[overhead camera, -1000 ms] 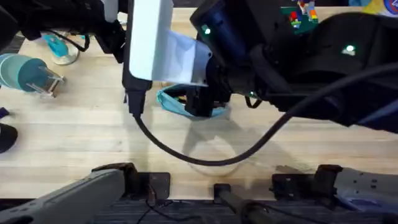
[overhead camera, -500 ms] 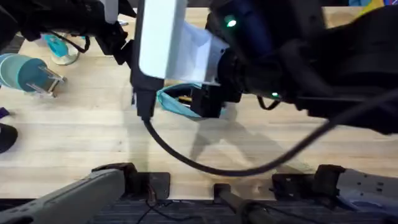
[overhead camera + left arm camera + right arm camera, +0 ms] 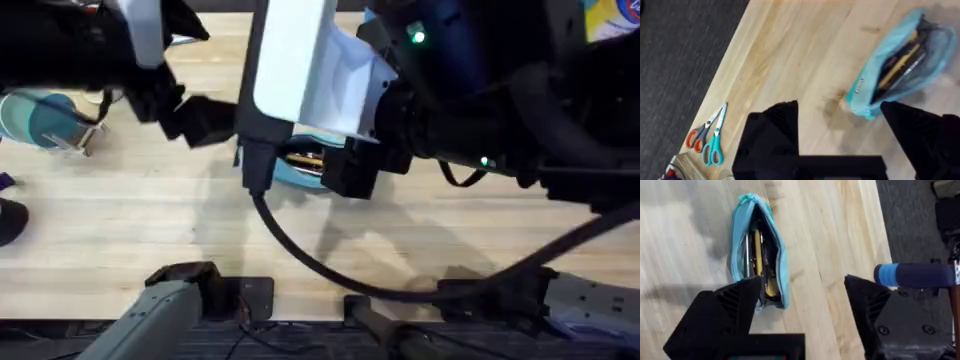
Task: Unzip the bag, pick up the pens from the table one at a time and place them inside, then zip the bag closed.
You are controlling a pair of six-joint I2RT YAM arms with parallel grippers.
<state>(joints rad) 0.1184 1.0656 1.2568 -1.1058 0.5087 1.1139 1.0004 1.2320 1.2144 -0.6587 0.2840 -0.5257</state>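
The bag (image 3: 757, 255) is lying on the table (image 3: 790, 55) with its zipper open, its mouth gaping wide along its length, and both pens are sitting inside it: the tan wooden pen (image 3: 759, 260) and the silver-grey pen (image 3: 746, 255) are resting side by side in the dark interior, lined up with the pouch. From the left wrist view the same pouch (image 3: 900, 62) is showing its open slit, with the tan pen (image 3: 897, 62) and the grey one (image 3: 912, 67) visible through it. The left gripper (image 3: 840, 125) is hanging above the wood beside one end of the bag, its two black fingers (image 3: 775, 130) spread well apart and holding nothing. The right gripper (image 3: 802, 310) is hovering over the table too, near one end of the bag, with its fingers (image 3: 730, 310) likewise wide apart and empty; one finger is overlapping the end of the pouch in that view, though I cannot tell whether it is touching the fabric. From overhead, both arms are rising large over the middle of the table, covering most of the bag (image 3: 300, 165), which is peeking out between them. Two pairs of scissors, one orange-handled (image 3: 700, 132) and one teal-handled (image 3: 715, 145), are lying near the table's edge, well apart from the pouch.
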